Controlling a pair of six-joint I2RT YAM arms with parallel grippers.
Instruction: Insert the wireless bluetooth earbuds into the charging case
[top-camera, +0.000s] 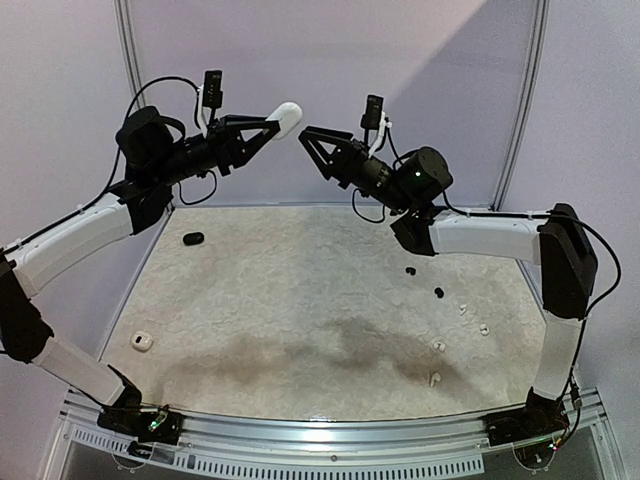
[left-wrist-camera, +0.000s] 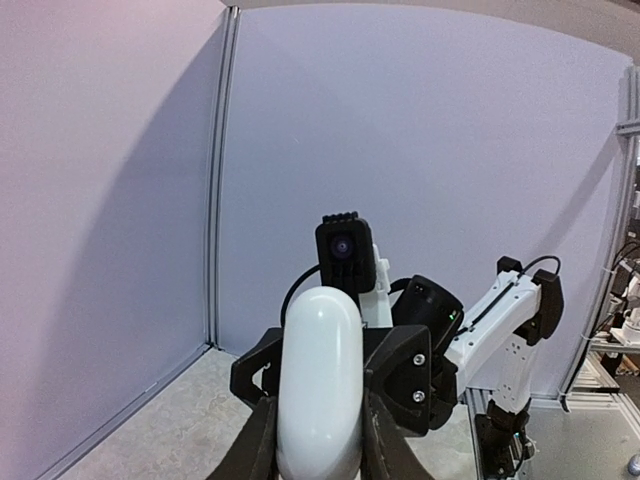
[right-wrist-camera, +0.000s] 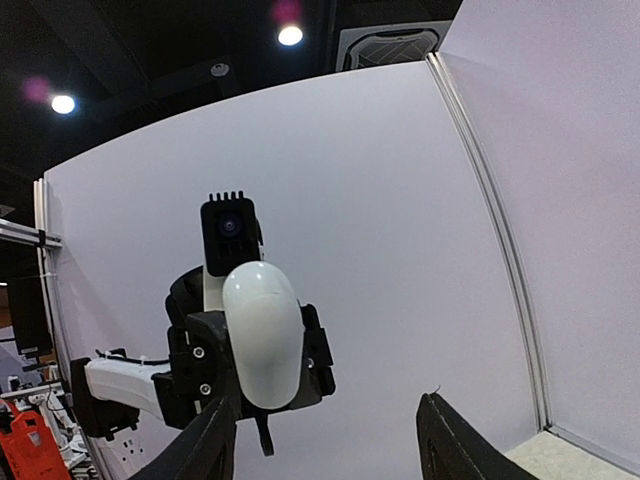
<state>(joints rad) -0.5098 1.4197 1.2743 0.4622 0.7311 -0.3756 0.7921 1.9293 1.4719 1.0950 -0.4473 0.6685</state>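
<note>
My left gripper (top-camera: 277, 123) is raised high over the back of the table and shut on a white pebble-shaped charging case (top-camera: 288, 117). In the left wrist view the closed case (left-wrist-camera: 320, 385) stands upright between the fingers (left-wrist-camera: 250, 445). My right gripper (top-camera: 312, 150) is open and empty, facing the case from the right with a small gap. In the right wrist view the case (right-wrist-camera: 262, 335) sits ahead between the spread fingers (right-wrist-camera: 450, 440). Two black earbuds (top-camera: 409, 270) (top-camera: 438, 292) and several white earbuds (top-camera: 484, 328) lie on the table at right.
A black case (top-camera: 193, 238) lies at the back left of the beige mat (top-camera: 300, 300). Another white case (top-camera: 141, 341) lies near the front left. Grey walls (top-camera: 330, 60) stand close behind both grippers.
</note>
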